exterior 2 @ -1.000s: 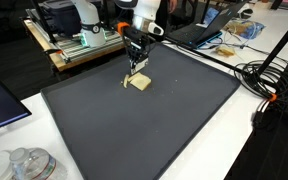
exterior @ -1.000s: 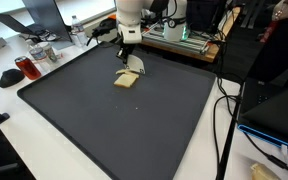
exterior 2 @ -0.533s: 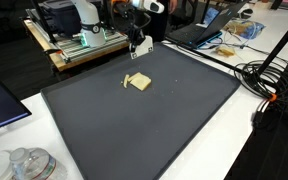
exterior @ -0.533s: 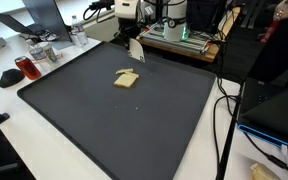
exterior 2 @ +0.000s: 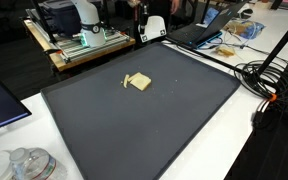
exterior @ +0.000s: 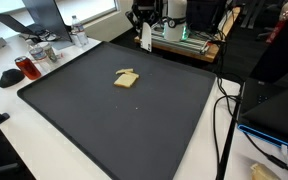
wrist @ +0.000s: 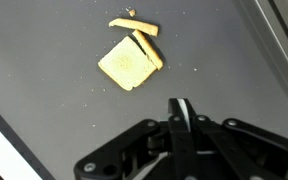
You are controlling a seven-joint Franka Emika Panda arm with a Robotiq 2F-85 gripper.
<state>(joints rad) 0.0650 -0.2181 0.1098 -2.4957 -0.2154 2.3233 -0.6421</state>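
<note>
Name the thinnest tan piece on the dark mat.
The narrow tan strip at the top of the wrist view; the broad square slice is far wider.

black mat (exterior: 134,125) | red can (exterior: 26,68) | laptop (exterior: 42,14) | cables (exterior 2: 269,85) | glass jar (exterior 2: 29,165)

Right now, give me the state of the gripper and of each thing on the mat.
gripper: shut on white scraper, up in the air.
white scraper: held, hanging clear of everything.
bread slice: lying flat on the black mat.
crust strips: lying flat at the slice's edge.
black mat: spread flat, a few crumbs.
</note>
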